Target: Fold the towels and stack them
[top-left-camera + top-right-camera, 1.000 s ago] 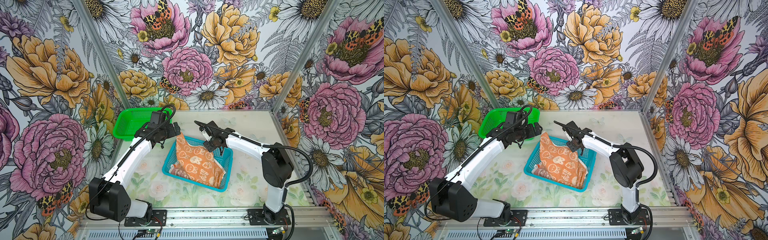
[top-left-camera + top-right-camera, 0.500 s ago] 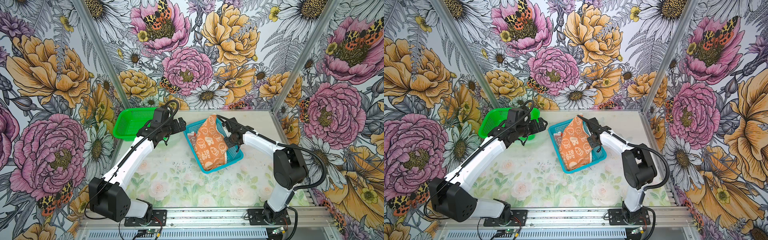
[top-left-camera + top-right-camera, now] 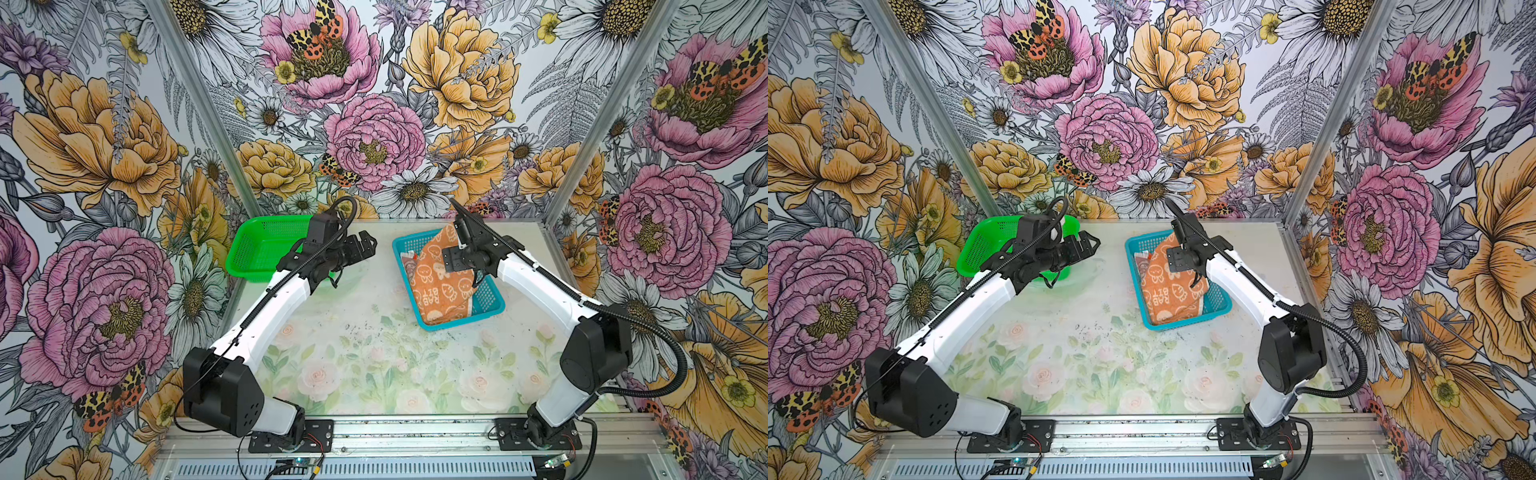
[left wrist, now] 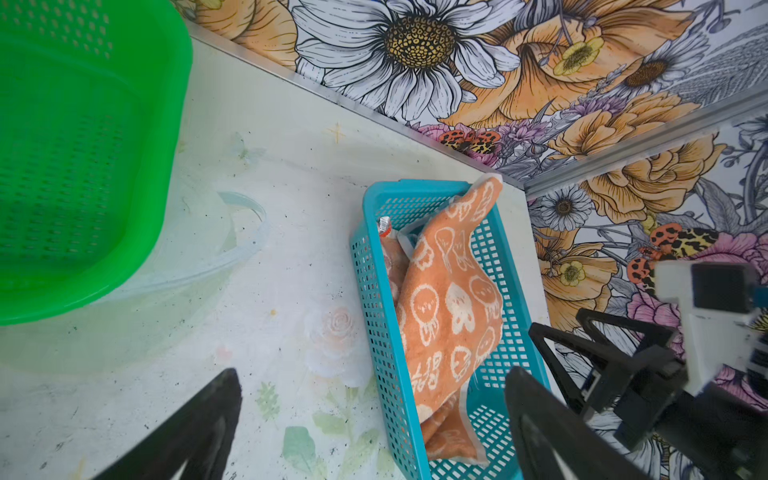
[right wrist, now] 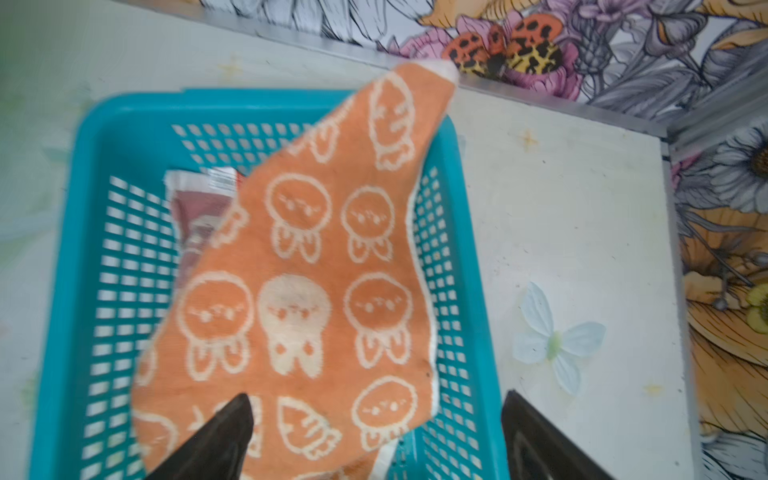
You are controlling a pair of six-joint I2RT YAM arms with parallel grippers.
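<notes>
In both top views the orange towel (image 3: pixel 440 291) lies rumpled and unfolded inside the blue basket (image 3: pixel 461 323) at the back right of the table (image 3: pixel 374 361), one corner poking up over the far rim; the right gripper (image 3: pixel 476 277) hangs just above it, while the left gripper (image 3: pixel 368 246) hovers over bare table beside the green basket (image 3: pixel 257 249).

In the left wrist view that arm's fingers (image 4: pixel 199 424) stand wide apart with nothing between them; the green basket looks empty.

In the right wrist view the fingers are spread too, one tip over the cloth but clamping nothing; a brownish cloth (image 5: pixel 199 216) with a white label peeks from under the orange towel, probably a second towel; a third I cannot find.

By my reading the task has barely begun: no towel is folded and no stack is on the table; lifting out, folding and stacking are all left.
</notes>
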